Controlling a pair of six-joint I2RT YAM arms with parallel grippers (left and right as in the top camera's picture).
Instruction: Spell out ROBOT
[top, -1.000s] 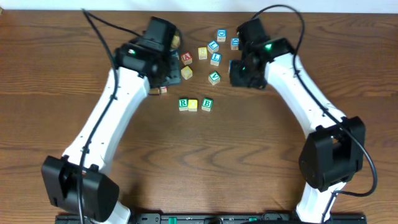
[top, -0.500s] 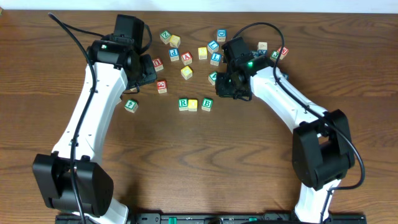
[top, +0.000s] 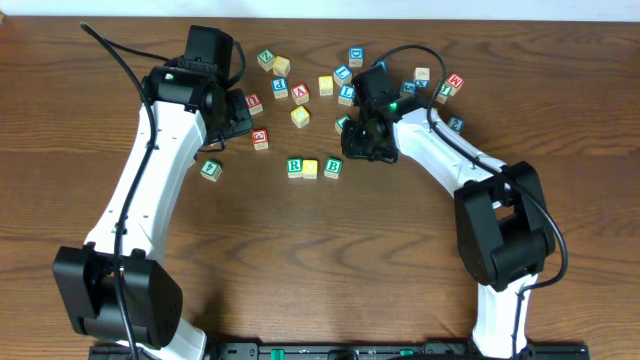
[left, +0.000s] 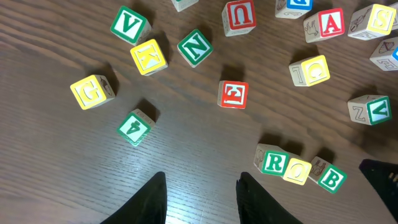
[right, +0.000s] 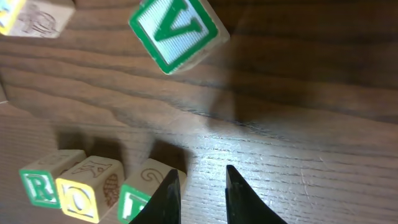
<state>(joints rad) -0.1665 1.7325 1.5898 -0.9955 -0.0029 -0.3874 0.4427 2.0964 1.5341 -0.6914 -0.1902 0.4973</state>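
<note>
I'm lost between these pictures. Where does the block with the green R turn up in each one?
Overhead: the green R block sits just below the middle, at the left end of the short row.
Left wrist: the green R block is at lower right.
Right wrist: the green R block is in the bottom left corner.
Shared landmark: the yellow O block right beside it.

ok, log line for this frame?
stage: R cube, O cube, B cube in row, two letters to go | left gripper: open, empty | right gripper: narrowly open, empty, beside B cube
</note>
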